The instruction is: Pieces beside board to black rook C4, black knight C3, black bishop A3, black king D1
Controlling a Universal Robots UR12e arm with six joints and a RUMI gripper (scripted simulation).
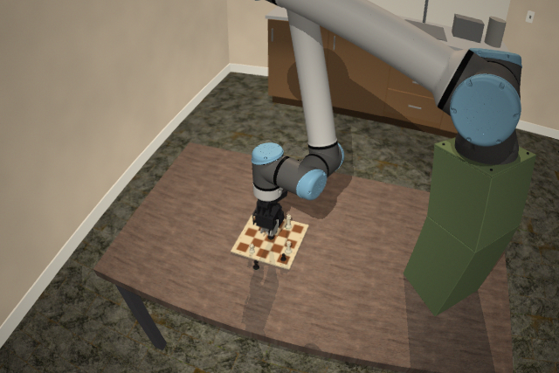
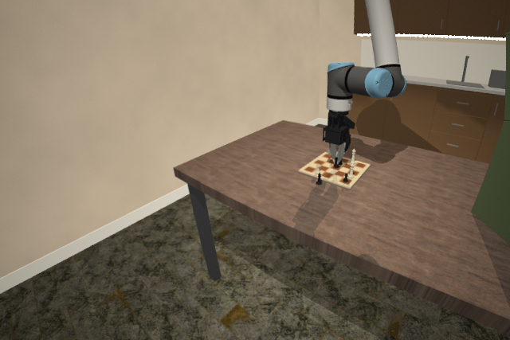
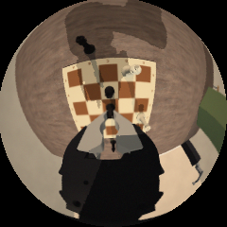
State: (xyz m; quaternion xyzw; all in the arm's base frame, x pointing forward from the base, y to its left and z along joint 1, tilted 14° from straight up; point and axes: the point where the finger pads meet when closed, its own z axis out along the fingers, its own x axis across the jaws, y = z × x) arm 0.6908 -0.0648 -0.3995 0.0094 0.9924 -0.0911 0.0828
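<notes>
the gripper (image 1: 272, 233) (image 2: 337, 159) (image 3: 110, 111) points down over the middle of the chessboard (image 1: 233, 250) (image 2: 301, 170) (image 3: 69, 96), its jaws drawn close and pinching a small black piece (image 1: 271, 237) (image 2: 336, 165) (image 3: 110, 109), type too small to tell; another dark piece (image 3: 110, 91) shows just beside it in the wrist view

one black piece beside the board (image 1: 256, 265) (image 2: 322, 177) stands upright on the table (image 1: 356, 242) (image 2: 263, 188), near the front edge; a black piece in the front right area (image 1: 283, 258) (image 2: 346, 177) is on the board, near a pale piece (image 1: 288, 246) (image 2: 351, 171)
</notes>
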